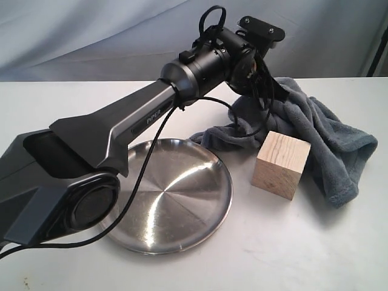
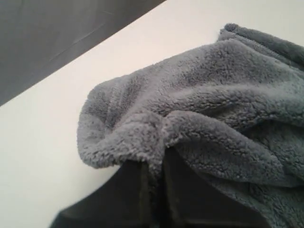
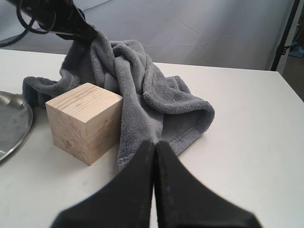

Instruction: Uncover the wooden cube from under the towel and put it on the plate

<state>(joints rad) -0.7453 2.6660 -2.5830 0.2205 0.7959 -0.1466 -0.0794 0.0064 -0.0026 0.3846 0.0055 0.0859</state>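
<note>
**Status: Cube Uncovered, Towel Gripped**

The left fingers [image 2: 180,194] are closed on a fold of the towel [image 2: 213,95]. They pinch the fleece between their tips and hold that fold raised above the desk [image 1: 303,254]. The rest of the towel drapes down to the desk behind and beside the wooden cube [image 1: 280,163].

The wooden cube stands upright and uncovered on the desk. It is just beside the plate [image 1: 182,194], with a gap between them. The towel rests against one side face of the cube.

The right fingers [image 3: 142,175] are pressed together and grip nothing. They point level, to the right of the cube, high above the desk.
</note>
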